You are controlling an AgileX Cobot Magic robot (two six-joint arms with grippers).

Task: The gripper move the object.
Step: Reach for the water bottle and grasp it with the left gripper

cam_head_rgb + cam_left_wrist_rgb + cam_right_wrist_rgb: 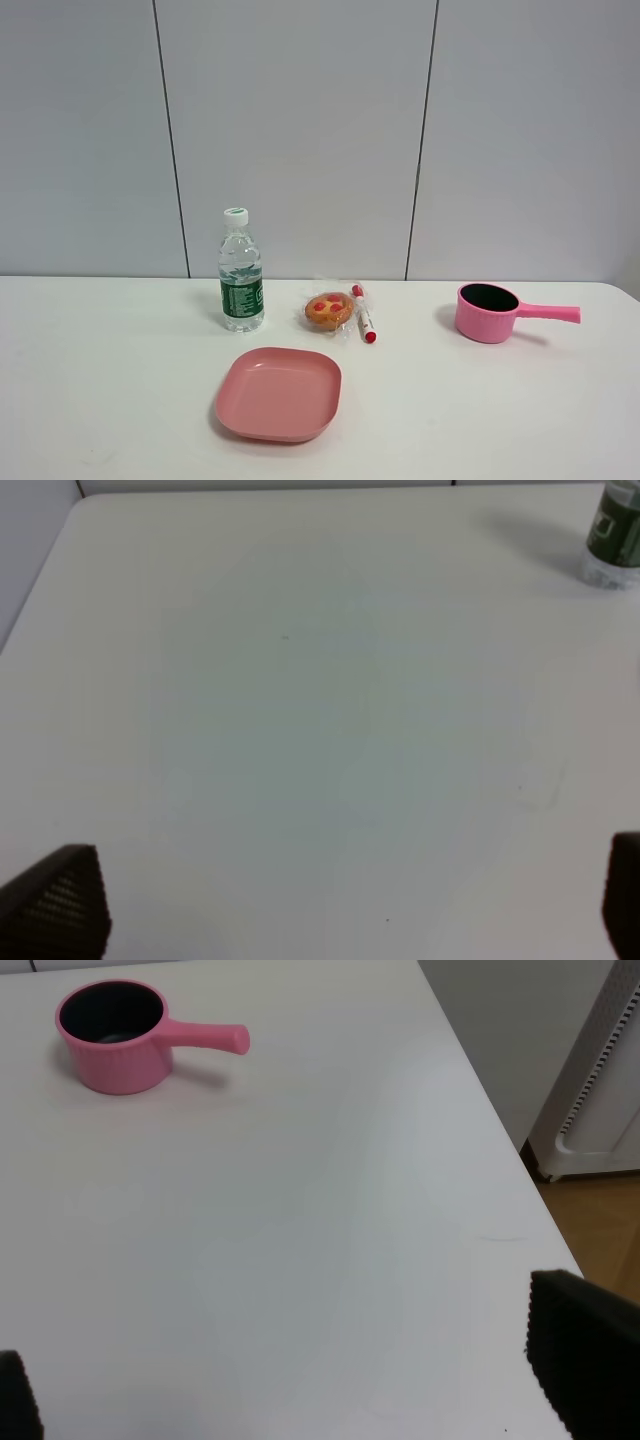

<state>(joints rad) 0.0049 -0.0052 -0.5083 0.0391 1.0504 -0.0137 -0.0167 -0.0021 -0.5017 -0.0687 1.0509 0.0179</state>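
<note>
The clear water bottle (241,272) with a white cap and dark green label stands upright on the white table, back left of centre. Its lower part also shows at the edge of the left wrist view (612,540). Neither arm shows in the exterior high view. My left gripper (340,910) is open and empty, its two black fingertips (55,905) wide apart over bare table, far from the bottle. My right gripper (300,1390) is open and empty, its fingertips (585,1350) wide apart above the table near its right edge.
A pink square plate (279,393) lies in front of the bottle. A wrapped pastry (329,310) and a red marker (364,314) lie to the bottle's right. A pink saucepan (488,312) stands at the right, also in the right wrist view (112,1038).
</note>
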